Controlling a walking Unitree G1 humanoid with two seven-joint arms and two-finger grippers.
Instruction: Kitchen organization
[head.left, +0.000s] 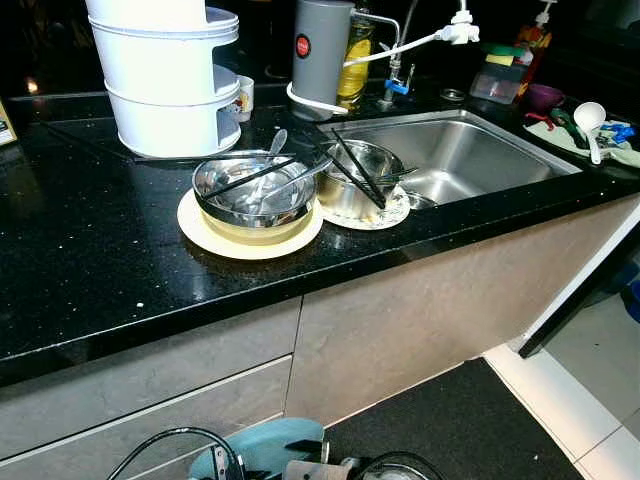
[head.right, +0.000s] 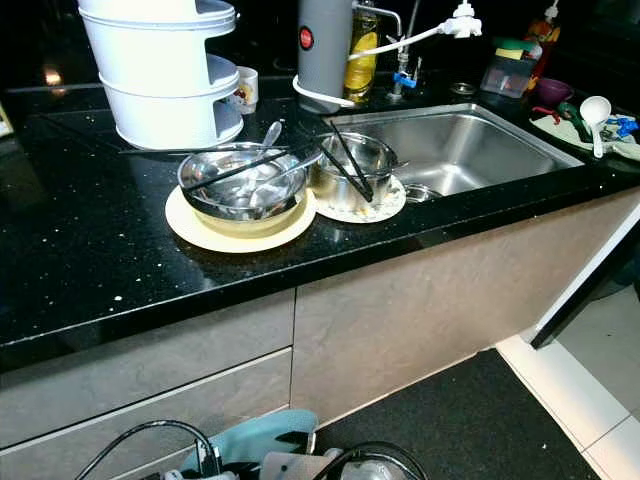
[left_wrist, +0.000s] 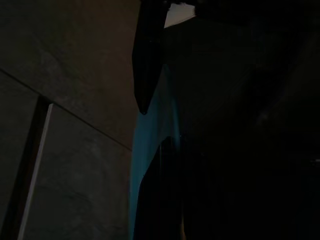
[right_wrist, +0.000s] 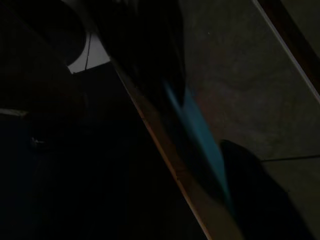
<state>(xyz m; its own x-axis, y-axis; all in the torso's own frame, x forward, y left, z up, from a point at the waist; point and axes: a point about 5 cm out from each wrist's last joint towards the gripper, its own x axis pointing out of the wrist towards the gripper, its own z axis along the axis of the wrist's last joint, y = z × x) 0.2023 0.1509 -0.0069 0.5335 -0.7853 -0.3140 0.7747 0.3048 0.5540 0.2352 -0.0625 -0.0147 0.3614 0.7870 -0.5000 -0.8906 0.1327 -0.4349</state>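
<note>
Facing the black countertop (head.left: 90, 250), the robot stands before the dishes to be organized: a steel bowl (head.left: 253, 195) holding spoons and chopsticks rests on a cream plate (head.left: 250, 238), just beside a smaller steel pot (head.left: 350, 180) on a patterned plate at the sink (head.left: 470, 150) edge, likely staged for washing. Both arms are at work on a teal object low in front of the cabinet. The left wrist view shows a dark finger (left_wrist: 146, 55) against cabinet panels; jaw state cannot be determined for either gripper.

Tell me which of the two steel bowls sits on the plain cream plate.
The wider, shallow steel bowl on the left, holding spoons and crossed by black chopsticks, sits on the plain cream plate. The smaller, deeper steel bowl by the sink rests on a patterned plate.
</note>
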